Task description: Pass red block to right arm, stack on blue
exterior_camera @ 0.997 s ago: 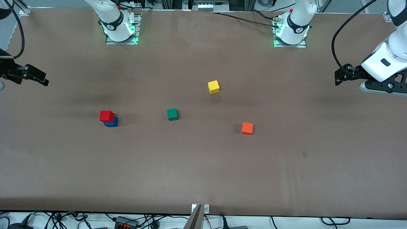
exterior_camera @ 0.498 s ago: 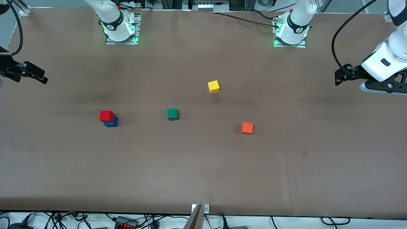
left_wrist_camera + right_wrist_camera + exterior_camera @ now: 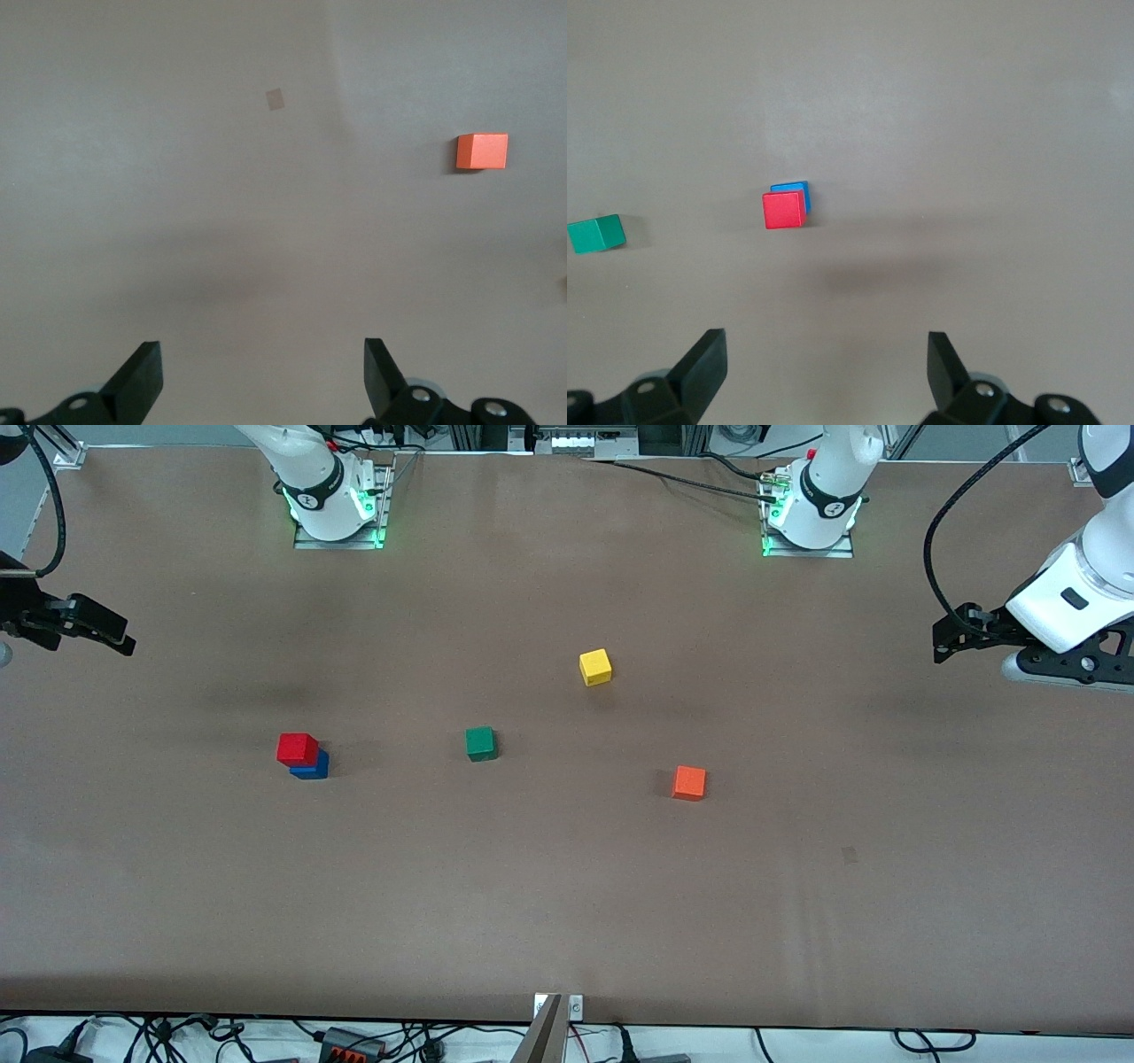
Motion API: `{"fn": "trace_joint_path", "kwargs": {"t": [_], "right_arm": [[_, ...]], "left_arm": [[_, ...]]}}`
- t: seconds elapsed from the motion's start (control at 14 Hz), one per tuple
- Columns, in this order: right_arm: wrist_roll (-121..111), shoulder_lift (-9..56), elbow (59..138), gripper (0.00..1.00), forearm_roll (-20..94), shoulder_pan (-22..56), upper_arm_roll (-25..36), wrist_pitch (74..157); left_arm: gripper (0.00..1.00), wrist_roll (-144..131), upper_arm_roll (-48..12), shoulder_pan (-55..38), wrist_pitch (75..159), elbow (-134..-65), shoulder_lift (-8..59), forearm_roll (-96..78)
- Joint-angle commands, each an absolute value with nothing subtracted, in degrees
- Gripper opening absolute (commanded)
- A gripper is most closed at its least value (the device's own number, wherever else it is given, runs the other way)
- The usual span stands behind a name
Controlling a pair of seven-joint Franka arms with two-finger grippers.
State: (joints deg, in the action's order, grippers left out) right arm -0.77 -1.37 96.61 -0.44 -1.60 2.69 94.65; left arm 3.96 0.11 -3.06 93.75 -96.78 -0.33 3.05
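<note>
Change since the earlier frames: the right gripper (image 3: 89, 627) had drawn slightly toward the right arm's end edge of the table (image 3: 567, 921) and risen a little; blocks and left gripper (image 3: 961, 636) unchanged.

Front view. Red block (image 3: 297, 748) sat on the blue block (image 3: 312, 766), slightly offset, so only one lower strip of the blue showed. The stack stood toward the right arm's end, well apart from both grippers. Green block (image 3: 480, 743) lay near the table's middle; yellow block (image 3: 595, 667) farther from the camera than it; orange block (image 3: 688, 782) toward the left arm's end. Right gripper hung over the right arm's end edge, its arm cut off by the frame. Left gripper hung over the left arm's end edge, partly cut off; that arm waited. No legible writing.

Left wrist view. Left gripper (image 3: 263, 376) fingers apart, nothing between them, only the tips in frame. Orange block (image 3: 482, 151) on bare table, with a small faint square mark (image 3: 277, 99) well apart from it.

Right wrist view. Right gripper (image 3: 827, 367) fingers apart, empty. Red block (image 3: 784, 210) covered most of the blue block (image 3: 794, 188); green block (image 3: 595, 234) near the frame edge.
</note>
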Motion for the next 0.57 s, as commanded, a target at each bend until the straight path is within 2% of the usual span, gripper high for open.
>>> {"fn": "trace_joint_path", "kwargs": {"t": [0.0, 0.28, 0.5], "right_arm": [[-1.4, -3.3, 98.2, 1.00, -0.6, -1.8, 2.2, 94.0], [-1.9, -6.9, 103.9, 1.00, -0.9, -1.8, 2.2, 97.4], [-1.4, -6.4, 103.3, 1.00, -0.9, -1.7, 2.1, 97.6]], "left_arm": [[1.00, 5.5, 0.3, -2.9, 92.6, -95.6, -0.5, 1.4], [1.00, 5.5, 0.3, -2.9, 92.6, -95.6, -0.5, 1.4], [1.00, 5.5, 0.3, -2.9, 92.6, -95.6, -0.5, 1.4]]}}
